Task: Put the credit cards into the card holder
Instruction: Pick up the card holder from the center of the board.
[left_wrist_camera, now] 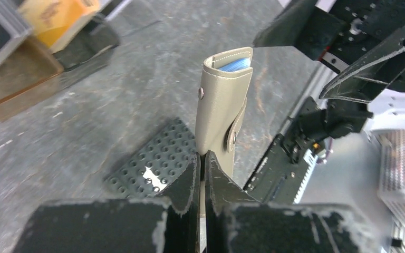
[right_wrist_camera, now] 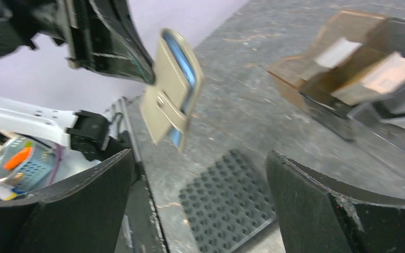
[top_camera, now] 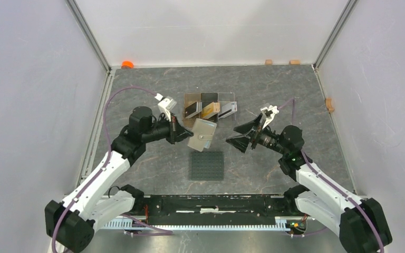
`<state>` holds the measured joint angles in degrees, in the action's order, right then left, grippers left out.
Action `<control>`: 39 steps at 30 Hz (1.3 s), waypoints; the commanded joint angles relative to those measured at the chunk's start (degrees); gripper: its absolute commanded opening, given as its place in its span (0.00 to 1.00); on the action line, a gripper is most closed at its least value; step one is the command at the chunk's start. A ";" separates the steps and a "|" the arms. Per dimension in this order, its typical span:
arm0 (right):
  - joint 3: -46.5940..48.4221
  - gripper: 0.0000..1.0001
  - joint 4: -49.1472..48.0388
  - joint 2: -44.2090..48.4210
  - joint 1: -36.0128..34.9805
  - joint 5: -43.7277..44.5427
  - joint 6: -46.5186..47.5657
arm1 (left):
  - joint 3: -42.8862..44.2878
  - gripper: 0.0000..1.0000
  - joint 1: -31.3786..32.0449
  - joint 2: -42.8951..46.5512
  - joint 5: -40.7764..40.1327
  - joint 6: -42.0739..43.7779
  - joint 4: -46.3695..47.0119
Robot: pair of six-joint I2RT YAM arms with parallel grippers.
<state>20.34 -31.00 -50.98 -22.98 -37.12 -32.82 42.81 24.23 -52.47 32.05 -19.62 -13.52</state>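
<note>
On the left, the left gripper is reaching in over the grey marbled table, and its jaws are pressing together on one edge of the card holder. The left wrist view is showing them clamped on the near end of the olive-taupe wallet, with only the thin leather between them. The card holder is hanging in the air, off the table, folded shut with its snap tab lying across one face and a bluish clear pocket showing at the open end. From above it is sitting between the two arms, just in front of the clear stand and just behind the dark studded mat, which is lying flat on the table.

The clear stand is standing at the back of the table, and the three credit cards are leaning in its compartments: the black card on the left, the gold-orange card in the middle, and the white-silver card on the right.

On the right, the right gripper is pointing towards the card holder from near by, not touching it. Its jaws are standing wide apart and gripping nothing.
</note>
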 commanded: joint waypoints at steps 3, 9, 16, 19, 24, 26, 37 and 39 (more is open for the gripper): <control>3.01 0.99 -15.39 -3.01 -4.80 -1.15 -10.08 | 3.36 0.02 6.12 -4.37 4.59 -2.59 10.76; 4.05 0.88 -15.50 -5.06 -8.34 1.16 -9.29 | 2.70 0.02 8.68 -5.15 6.25 -4.11 13.25; 4.97 0.43 -15.76 -6.93 -9.93 2.29 -8.75 | 1.67 0.04 9.83 -4.97 8.33 -4.63 16.14; 4.84 0.12 -15.84 -6.58 -9.89 2.67 -8.25 | 2.51 0.51 9.70 -5.28 9.19 -4.37 15.09; 4.37 0.00 -15.77 -4.72 -9.90 0.38 -6.45 | 3.34 0.90 9.17 -3.24 6.80 -2.09 12.12; 4.19 0.00 -17.20 -4.45 -9.93 -2.26 -6.56 | 3.22 0.94 9.17 -3.53 8.13 -2.35 12.69; 4.09 0.00 -23.19 -6.11 -11.37 -10.83 -9.34 | 2.44 0.67 9.26 -9.65 20.08 -11.08 22.10; 4.25 0.01 -22.52 -6.86 -11.48 -11.10 -8.75 | 1.79 0.46 9.20 -9.55 20.54 -12.52 24.31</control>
<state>22.72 -50.15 -56.88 -33.67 -45.04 -41.82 44.29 33.61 -62.35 49.06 -27.81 3.60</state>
